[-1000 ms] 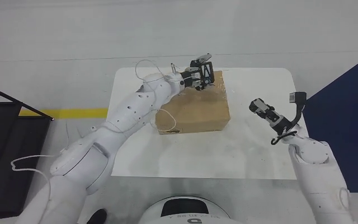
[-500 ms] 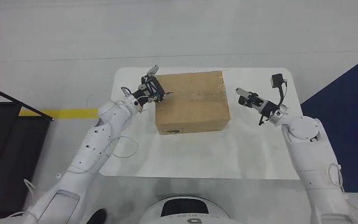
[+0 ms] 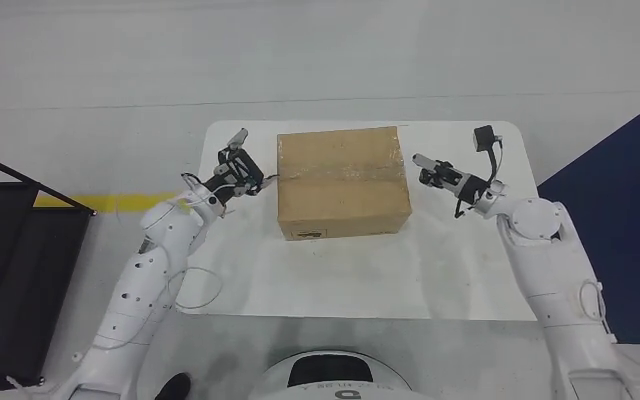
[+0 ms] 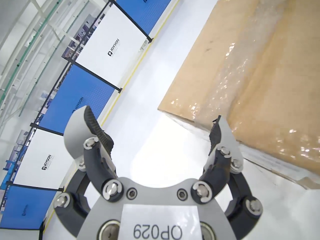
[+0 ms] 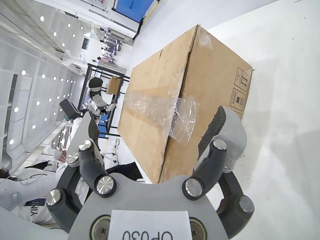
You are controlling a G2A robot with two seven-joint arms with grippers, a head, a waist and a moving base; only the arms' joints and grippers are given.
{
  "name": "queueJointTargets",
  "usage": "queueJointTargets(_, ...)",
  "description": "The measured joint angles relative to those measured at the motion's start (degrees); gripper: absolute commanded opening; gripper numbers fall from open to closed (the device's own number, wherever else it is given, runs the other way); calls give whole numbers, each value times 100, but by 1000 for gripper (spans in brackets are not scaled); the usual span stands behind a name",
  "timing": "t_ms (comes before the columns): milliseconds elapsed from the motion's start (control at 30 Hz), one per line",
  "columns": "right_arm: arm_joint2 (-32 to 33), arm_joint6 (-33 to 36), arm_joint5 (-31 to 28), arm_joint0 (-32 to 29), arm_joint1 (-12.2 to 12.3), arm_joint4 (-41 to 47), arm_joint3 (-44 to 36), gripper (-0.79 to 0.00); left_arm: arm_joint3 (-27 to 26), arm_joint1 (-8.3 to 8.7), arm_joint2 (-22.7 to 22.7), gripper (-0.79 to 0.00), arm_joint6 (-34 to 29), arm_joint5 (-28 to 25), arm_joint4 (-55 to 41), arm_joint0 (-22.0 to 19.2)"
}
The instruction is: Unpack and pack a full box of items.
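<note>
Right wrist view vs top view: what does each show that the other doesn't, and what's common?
Right wrist view, not top: a loose flap of clear tape peeling off the end seam of the box, and handling symbols printed on its side.
Top view, not right wrist: the left hand, open, beside the box's opposite end, and the white table in full outline.
Both: the box closed and taped along its top; the right hand open, short of the box's end, holding nothing.
</note>
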Motion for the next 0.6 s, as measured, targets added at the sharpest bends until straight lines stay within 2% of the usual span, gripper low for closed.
queueJointTargets(167, -69, -44, 11, 45, -6, -42, 27, 0, 580, -61, 356, 0, -66, -280, 94, -633)
queueJointTargets(500, -56, -164, -1, -75, 6, -53, -94, 0, 1305, -210, 1104, 0, 167, -320, 265, -1277)
queueJointTargets(567, -72, -165, 3, -78, 6, -60, -107, -62, 1401, -230, 1162, 0, 214, -271, 226, -1338)
queueJointTargets(600, -83, -156, 9, -73, 6, -65, -112, -194, 1434, -235, 1179, 0, 234, -253, 216, -1357)
